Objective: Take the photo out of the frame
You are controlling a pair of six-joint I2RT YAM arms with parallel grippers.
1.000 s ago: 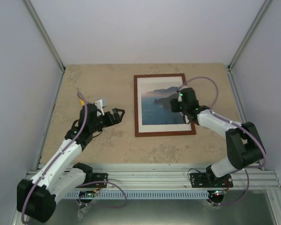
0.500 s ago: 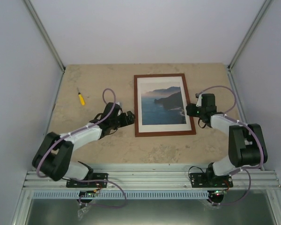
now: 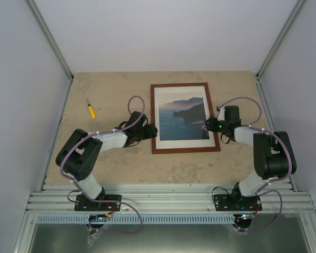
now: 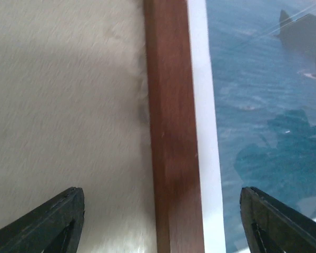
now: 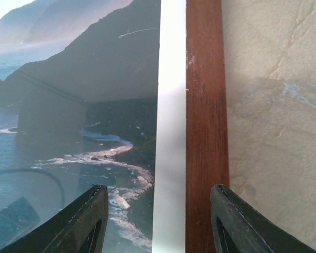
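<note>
Your left end effector (image 3: 150,130) sits low over the tabletop (image 3: 116,87) at the 9 o'clock edge of the frame (image 3: 185,150). In the left wrist view its 2 fingers (image 4: 47,224) stand wide apart. 1 is over bare stone and 1 is over the photo (image 3: 181,118), with the reddish-brown rail and a strip of white mat (image 4: 205,132) between them. Neither finger visibly touches the wood.

Your right end effector (image 3: 215,125) mirrors this at the frame's 3 o'clock edge. Its fingers (image 5: 84,224) are also apart, 1 over the printed sea and cliffs and 1 over the tabletop, straddling the right rail and the mat strip without clamping them.

You can see the frame lying flat and face up toward 12 o'clock on the tabletop, its long sides running from 6 to 12. The photo is inside it behind the mat, with faint reflections across its surface.

A yellow-handled screwdriver (image 3: 90,110) lies well apart, at about 10 o'clock from your left end effector.
</note>
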